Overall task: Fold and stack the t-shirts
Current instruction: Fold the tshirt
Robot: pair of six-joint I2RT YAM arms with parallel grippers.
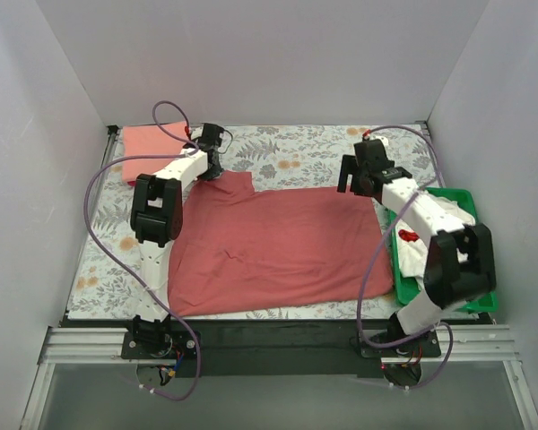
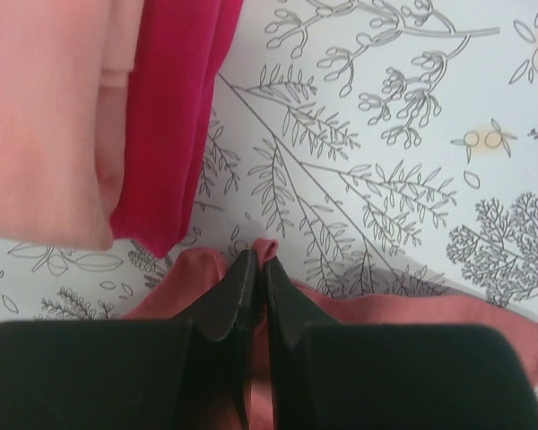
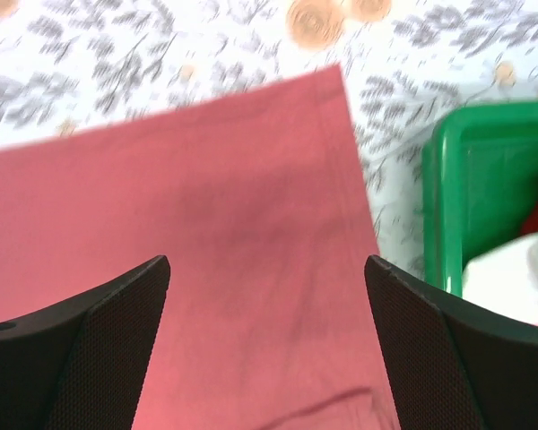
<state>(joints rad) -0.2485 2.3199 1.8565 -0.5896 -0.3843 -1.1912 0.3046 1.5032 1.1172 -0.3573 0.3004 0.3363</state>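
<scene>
The dusty brick-red t-shirt [image 1: 278,242] lies spread flat across the middle of the table. My left gripper [image 1: 213,168] is shut on its far left corner; the left wrist view shows the closed gripper [image 2: 256,262] pinching a fold of that cloth [image 2: 273,246]. My right gripper [image 1: 359,184] is open and empty just above the shirt's far right corner [image 3: 327,85]; its fingers [image 3: 117,305] stand wide apart over the red cloth. A folded salmon-pink shirt [image 1: 157,143] lies at the far left on a folded crimson one [image 2: 175,107]. A cream-white shirt [image 1: 430,233] lies in the tray.
A green plastic tray [image 1: 484,300] stands at the right edge, holding the white cloth and a bit of red cloth [image 1: 407,236]. The table has a leaf-print cover [image 1: 296,148]. White walls close in the left, far and right sides. A metal rail runs along the near edge.
</scene>
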